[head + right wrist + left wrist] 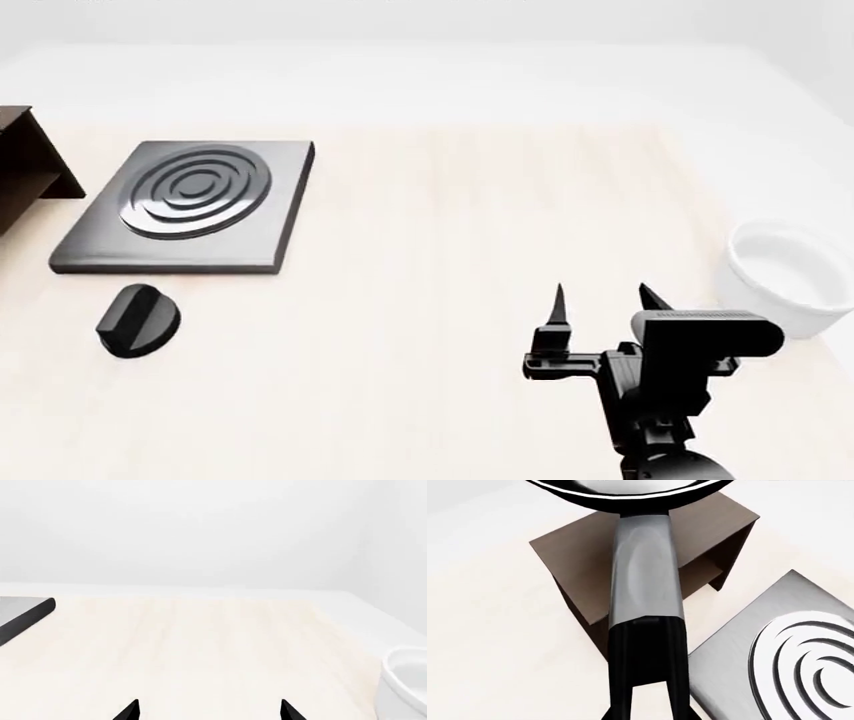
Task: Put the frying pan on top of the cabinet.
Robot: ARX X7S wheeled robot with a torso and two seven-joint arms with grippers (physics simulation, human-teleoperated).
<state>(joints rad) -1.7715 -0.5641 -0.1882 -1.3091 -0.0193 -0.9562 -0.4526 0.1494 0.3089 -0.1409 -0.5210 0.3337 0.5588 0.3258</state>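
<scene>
Left wrist view: the pan (627, 492) is held aloft above the cabinet (694, 545), its long handle (646, 575) running from the rim back into the left gripper (647, 680), whose black fingers (620, 670) are clamped along both sides of the handle's end. Only the near arc of the pan's rim shows; the rest is cut off by the frame edge. The cabinet sits below, its flat brown top partly covered in view by the handle, its open front with the inner shelf facing the burner plate (740, 670). The plate lies just beside the cabinet's front corner, a narrow strip of table (500, 630) between them; wide bare table spreads on the cabinet's other side. Head view: only a corner of the cabinet (27, 165) shows at the left edge, plate (187, 205) next to it, a black knob (138, 319) near the plate's front edge. The pan is out of this view. The right gripper (603, 300) hovers over open table, fingers apart and holding nothing, with a white bowl (787, 275) just to its right near the table's right edge. Between plate and right gripper the table is open. Right wrist view: fingertips (130, 711) spread, bowl rim (403, 685) at one side, plate corner (27, 615) at the other.
</scene>
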